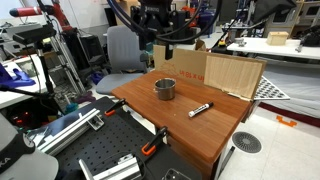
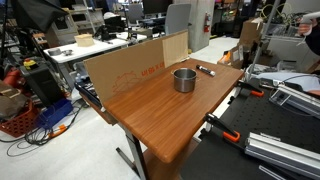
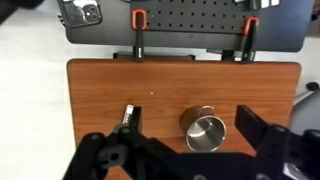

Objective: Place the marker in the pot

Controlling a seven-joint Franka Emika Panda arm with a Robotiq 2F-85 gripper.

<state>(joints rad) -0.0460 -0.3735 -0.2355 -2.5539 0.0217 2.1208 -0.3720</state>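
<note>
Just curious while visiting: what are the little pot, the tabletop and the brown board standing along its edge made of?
The pot looks like polished metal: silver, with bright reflections inside. The tabletop seems wood or wood-look laminate: reddish-brown, faint grain, smooth sheen. The board looks like cardboard: matte tan, thin, creased.

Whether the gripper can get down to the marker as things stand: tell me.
Likely yes. The gripper hangs open high above the table; the marker lies flat on bare wood, apart from the pot, with nothing over it.
</note>
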